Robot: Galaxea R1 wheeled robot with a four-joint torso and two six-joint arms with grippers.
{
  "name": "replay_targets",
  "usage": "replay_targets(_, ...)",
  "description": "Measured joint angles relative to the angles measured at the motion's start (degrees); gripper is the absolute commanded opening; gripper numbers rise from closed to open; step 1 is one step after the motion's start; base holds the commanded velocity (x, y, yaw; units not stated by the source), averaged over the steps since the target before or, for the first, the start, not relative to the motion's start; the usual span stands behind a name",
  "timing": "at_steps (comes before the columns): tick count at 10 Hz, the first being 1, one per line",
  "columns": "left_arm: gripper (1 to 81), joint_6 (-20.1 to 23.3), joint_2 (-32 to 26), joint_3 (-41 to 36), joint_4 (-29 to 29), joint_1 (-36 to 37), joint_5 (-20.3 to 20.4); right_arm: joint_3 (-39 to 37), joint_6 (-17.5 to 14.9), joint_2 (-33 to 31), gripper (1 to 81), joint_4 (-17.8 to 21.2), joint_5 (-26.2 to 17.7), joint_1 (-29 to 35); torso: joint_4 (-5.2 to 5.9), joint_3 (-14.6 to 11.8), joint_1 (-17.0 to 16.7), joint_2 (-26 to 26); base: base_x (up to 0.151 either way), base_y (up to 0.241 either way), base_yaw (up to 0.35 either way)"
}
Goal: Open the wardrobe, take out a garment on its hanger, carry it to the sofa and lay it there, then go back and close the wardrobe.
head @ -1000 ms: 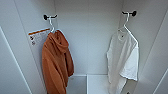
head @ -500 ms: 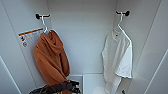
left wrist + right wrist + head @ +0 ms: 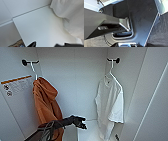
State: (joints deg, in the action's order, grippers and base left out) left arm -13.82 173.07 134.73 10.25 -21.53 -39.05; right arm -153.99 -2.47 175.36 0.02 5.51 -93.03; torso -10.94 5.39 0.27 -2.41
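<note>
Left arm outstretched, raised forward

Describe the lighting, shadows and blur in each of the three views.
Head view: even, soft light on the white wardrobe; the T-shirt nearly blends into it, the orange hoodie stands out, and edges are soft throughout, including the dark left gripper. Left wrist view: bright, washed-out white panels, with faint shading in the T-shirt folds. Right wrist view: bright and high in contrast, dark robot parts blurred.
</note>
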Motion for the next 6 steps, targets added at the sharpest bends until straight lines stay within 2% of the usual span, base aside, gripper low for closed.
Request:
replay_targets(1, 81.1, -1.1, 0.9, -0.5, -0.2, 2.0, -0.6, 0.0, 0.0, 0.0, 81.1, 0.0, 0.0, 0.0, -0.63, 0.0, 0.0, 0.0, 0.0, 0.0, 0.0)
replay_targets(4, 81.1, -2.6, 1.4, -1.4, -2.9, 7.4, -1.7, 0.0, 0.0, 0.0, 81.1, 0.0, 0.0, 0.0, -0.7, 0.0, 0.0, 0.0, 0.0, 0.0, 0.0)
replay_targets(6, 81.1, -3.0, 1.4, -1.2, -6.9, 11.3, -1.8, 0.0, 0.0, 0.0, 81.1, 0.0, 0.1, 0.1, -0.7, 0.0, 0.0, 0.0, 0.0, 0.0, 0.0)
